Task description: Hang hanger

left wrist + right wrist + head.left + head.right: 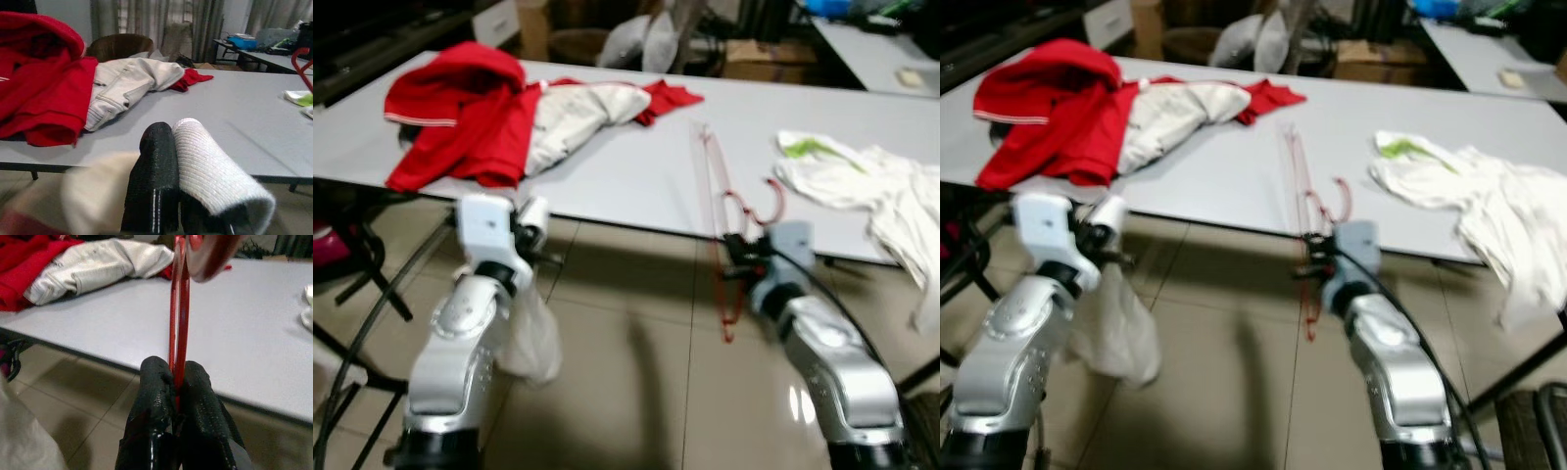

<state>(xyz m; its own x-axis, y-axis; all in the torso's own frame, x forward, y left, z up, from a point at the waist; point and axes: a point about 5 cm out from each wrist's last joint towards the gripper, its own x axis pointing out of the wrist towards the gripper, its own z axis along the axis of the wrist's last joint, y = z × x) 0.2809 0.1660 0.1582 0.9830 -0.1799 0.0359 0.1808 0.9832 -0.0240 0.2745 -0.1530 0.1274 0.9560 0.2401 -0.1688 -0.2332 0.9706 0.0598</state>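
The right gripper (177, 382) has its two black fingers clamped on the red hanger (724, 211), pinching the thin frame so that the hook (771, 204) rises free above the grip, ready to be carried to a rail. The hanger stands on edge at the near edge of the grey table (636, 166), right of centre, part of it over the tabletop and part hanging below toward the tiled floor (636, 372).

The left gripper (171, 147) is held near the table's near edge on the left, its fingers pressed together, one in a white ribbed cover. A pale cloth (530, 338) hangs at that arm; whether the fingers pinch it cannot be told.

On the table lie a red garment (460, 113) and a cream jacket (573, 113) at far left, and a white shirt (871, 186) at right. No rail is visible.
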